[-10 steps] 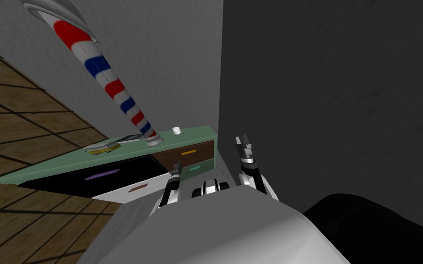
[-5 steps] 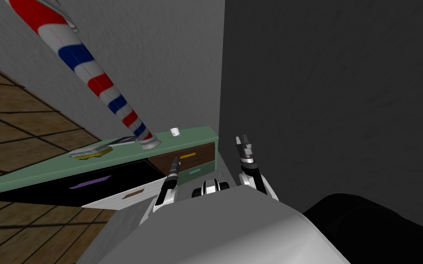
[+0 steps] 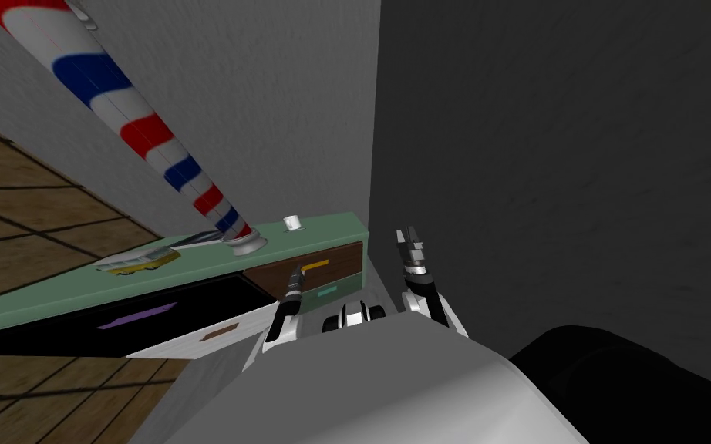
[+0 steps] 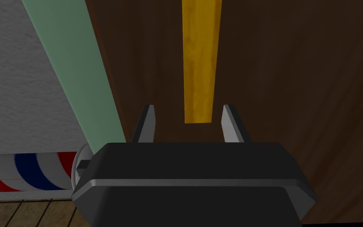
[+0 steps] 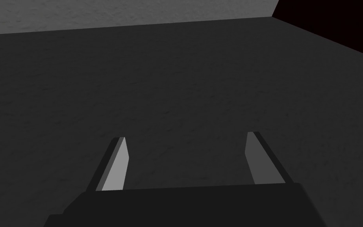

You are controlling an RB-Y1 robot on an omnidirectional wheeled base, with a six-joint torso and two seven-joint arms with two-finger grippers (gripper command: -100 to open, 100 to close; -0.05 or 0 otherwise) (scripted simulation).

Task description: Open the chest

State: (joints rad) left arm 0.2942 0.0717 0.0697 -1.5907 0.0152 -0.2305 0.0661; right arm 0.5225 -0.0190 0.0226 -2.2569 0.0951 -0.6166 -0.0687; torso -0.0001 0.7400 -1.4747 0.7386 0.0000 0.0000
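Grain and roughness
The drawer front point(image 4: 295, 79) shows dark wood grain, its handle point(image 4: 200, 59) streaked yellow; the wall point(image 4: 19, 79) looks rough.

Camera swung with base; left claw point(image 4: 188, 109) nearer yellow handle point(image 4: 199, 59) on brown drawer point(image 4: 295, 79).

Desk: How's the light?
Me: Uneven on my head view. The pale wall point(image 3: 269, 100) beyond the left jaws is well lit; the dark wall point(image 3: 562, 154) ahead of the right jaws is dim.
Desk: Distortion?
Me: Wide lens: the pole point(image 3: 146, 131) stretches toward the corner. Between the left jaws the handle point(image 4: 200, 59) shows bright on a dark drawer point(image 4: 295, 79). One of the right fingers point(image 5: 115, 165) catches light, its mate is dull.
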